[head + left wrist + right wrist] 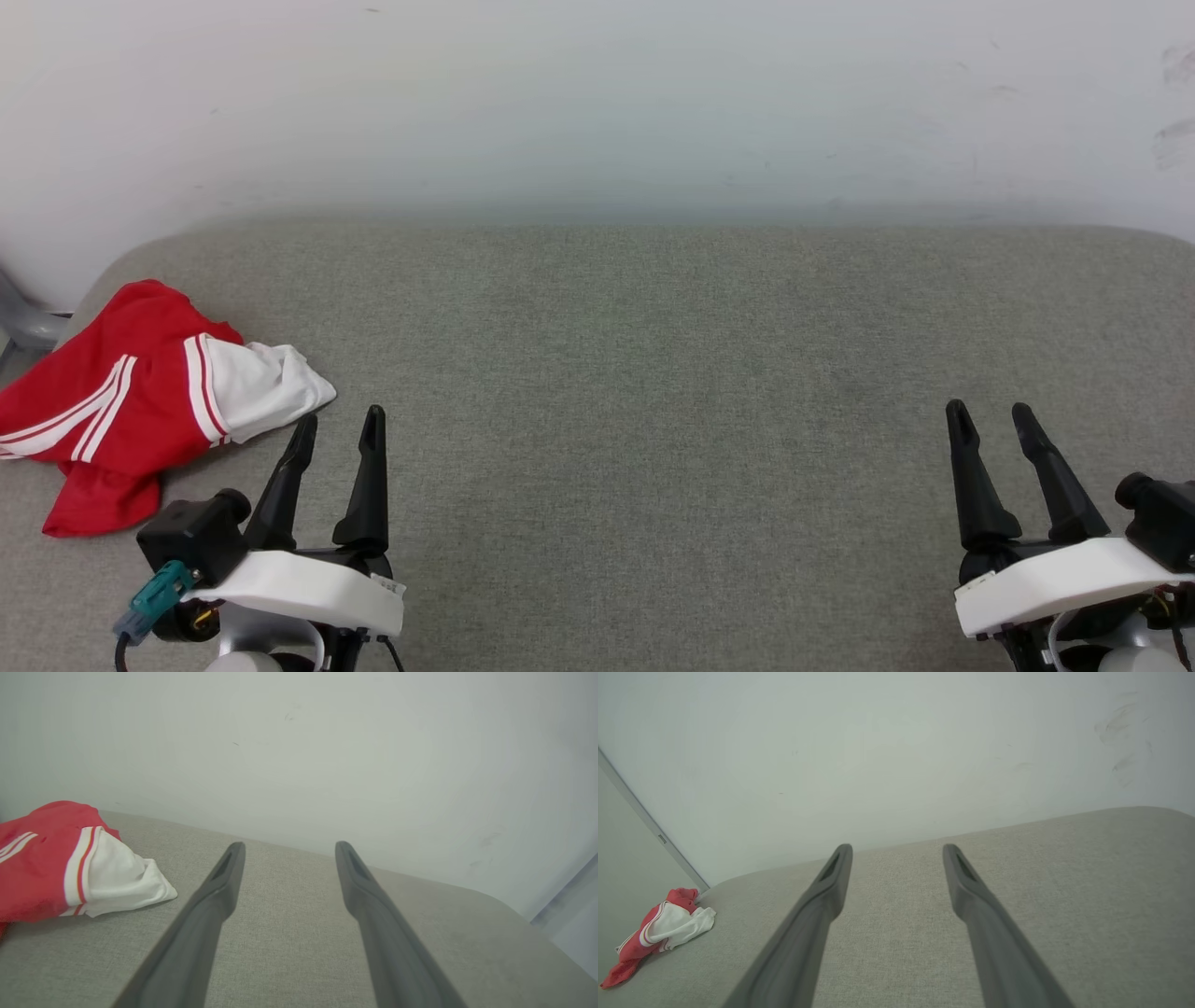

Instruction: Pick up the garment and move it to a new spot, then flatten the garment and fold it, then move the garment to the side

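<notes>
— Nearest the lens, what do you see?

— Two sets of dark fingers on white wrists: the left pincer (342, 417) and the right pincer (987, 408). Each one is spread wide and grips nothing.

— And the garment?

— The garment (121, 401) lies crumpled on the grey cloth-topped table (653, 420), just to the left of the left pincer and slightly ahead of it. Its white sleeve, edged in red and white stripes, ends near that pincer's outer fingertip. I can't see any contact. From the right pincer it is well apart, far off to the left.

— What stands ahead of the pincers?

— Grey cloth runs from both sets of fingertips to a pale wall (597, 112). In the left wrist view the garment (42, 868) sits left of the left pincer (287, 845). In the right wrist view the garment (663, 928) is small, far to the left of the right pincer (896, 847).

— How are the arms posed?

— Well up over the table's near side and well apart, with the fingers pointing toward the wall and leaning a little inward.
</notes>
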